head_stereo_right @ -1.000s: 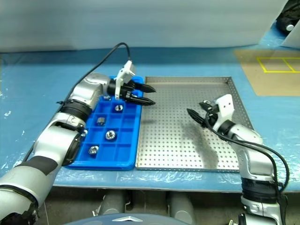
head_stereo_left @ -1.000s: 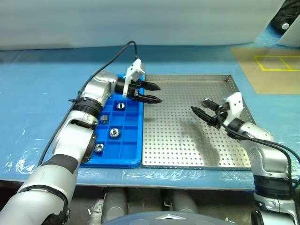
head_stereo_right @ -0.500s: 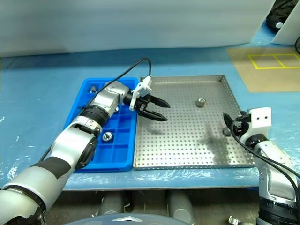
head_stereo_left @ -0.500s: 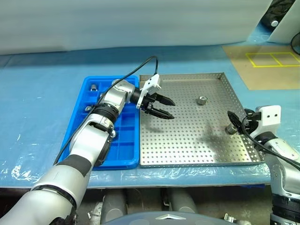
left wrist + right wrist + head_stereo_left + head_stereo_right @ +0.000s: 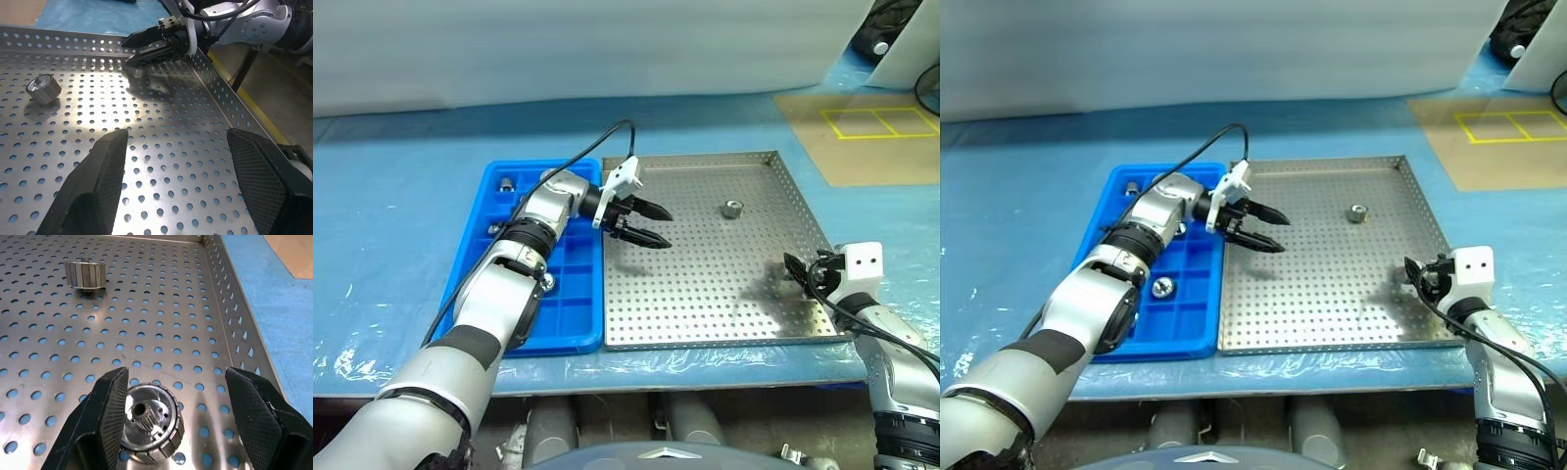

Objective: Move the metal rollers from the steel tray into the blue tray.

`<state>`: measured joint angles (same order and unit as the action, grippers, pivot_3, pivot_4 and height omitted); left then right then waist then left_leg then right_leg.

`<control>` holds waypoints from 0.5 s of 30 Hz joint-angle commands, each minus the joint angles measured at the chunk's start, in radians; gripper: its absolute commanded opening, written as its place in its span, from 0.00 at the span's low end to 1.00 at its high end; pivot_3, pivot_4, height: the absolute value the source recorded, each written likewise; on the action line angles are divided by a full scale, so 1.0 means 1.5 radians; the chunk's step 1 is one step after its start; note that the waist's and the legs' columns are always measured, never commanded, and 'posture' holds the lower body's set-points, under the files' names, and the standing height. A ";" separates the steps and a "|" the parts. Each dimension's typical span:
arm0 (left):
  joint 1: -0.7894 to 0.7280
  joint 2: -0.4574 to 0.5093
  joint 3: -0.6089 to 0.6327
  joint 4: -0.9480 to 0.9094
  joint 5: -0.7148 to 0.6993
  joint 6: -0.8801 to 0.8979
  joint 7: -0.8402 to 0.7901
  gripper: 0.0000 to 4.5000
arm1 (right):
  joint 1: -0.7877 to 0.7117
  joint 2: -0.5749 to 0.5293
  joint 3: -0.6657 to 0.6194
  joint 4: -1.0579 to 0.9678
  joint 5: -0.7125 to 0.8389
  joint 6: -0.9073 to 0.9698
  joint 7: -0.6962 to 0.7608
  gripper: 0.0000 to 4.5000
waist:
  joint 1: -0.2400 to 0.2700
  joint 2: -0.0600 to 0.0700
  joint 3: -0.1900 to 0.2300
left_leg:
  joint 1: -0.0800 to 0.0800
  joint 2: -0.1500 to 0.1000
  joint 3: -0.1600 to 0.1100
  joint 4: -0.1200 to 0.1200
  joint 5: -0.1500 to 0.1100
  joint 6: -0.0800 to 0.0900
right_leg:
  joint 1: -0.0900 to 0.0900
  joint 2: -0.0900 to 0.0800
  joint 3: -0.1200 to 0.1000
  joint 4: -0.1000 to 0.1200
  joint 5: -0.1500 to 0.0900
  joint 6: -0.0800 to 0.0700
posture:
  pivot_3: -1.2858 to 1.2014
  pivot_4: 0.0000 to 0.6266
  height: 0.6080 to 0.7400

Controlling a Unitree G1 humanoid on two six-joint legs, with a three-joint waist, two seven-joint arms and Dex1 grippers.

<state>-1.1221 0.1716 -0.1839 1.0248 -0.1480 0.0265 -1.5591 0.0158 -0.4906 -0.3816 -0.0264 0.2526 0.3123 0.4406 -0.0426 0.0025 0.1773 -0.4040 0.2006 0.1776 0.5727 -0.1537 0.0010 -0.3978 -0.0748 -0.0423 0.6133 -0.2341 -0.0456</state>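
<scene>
Roller between open right end effector fingers

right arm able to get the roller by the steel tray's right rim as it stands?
Probably yes. The right claw is open, and that roller lies between its fingers, nearer one of them. The steel tray floor around it is bare; the rim lies close beside it.

Blue tray left of, touching steel tray; rollers in both.
</scene>
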 commanded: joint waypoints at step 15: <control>0.013 0.020 0.013 -0.038 0.008 0.001 0.013 0.75 | 0.010 0.004 0.042 0.083 -0.020 -0.034 0.017 0.57 | 0.002 0.000 0.000 | 0.001 0.000 0.000 0.001 -0.003 0.004 | 0.005 -0.001 -0.001 -0.005 0.000 0.000 | 0.33 0.24 1.00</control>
<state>-1.0972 0.1925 -0.1820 1.0016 -0.1334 0.0321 -1.5414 0.0112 -0.4953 -0.3320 0.0678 0.2183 0.2607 0.4590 -0.0399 0.0018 0.1770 -0.4020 0.2014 0.1775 0.5738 -0.1579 0.0074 -0.3899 -0.0768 -0.0441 0.6057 -0.2341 -0.0456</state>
